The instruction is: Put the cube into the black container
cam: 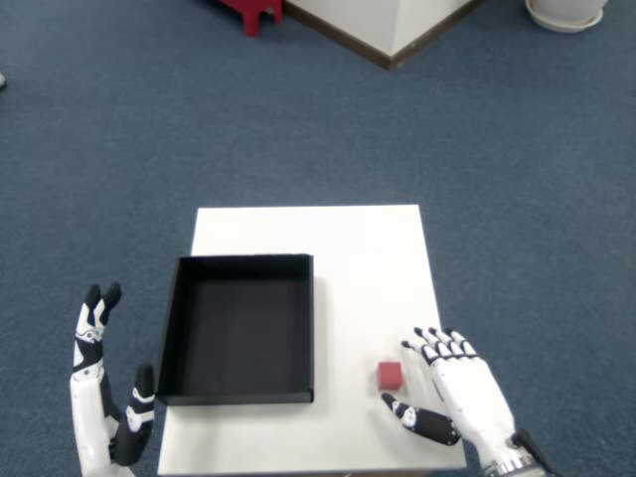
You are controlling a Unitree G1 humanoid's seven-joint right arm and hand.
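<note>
A small red cube (390, 375) rests on the white table (338, 238), just right of the black container's near right corner. The black container (238, 328) is a shallow square tray on the table's left half, with nothing inside. My right hand (459, 393) is open, fingers spread, lying over the table's near right corner. Its fingertips (433, 340) are a short way right of the cube, and its thumb (415, 419) points left below the cube. Nothing touches the cube.
The left hand (99, 397) is raised, open, off the table's left edge beside the container. Blue carpet surrounds the table. Far back are a red stool (253, 10), a white wall corner (388, 25) and a white round base (564, 12).
</note>
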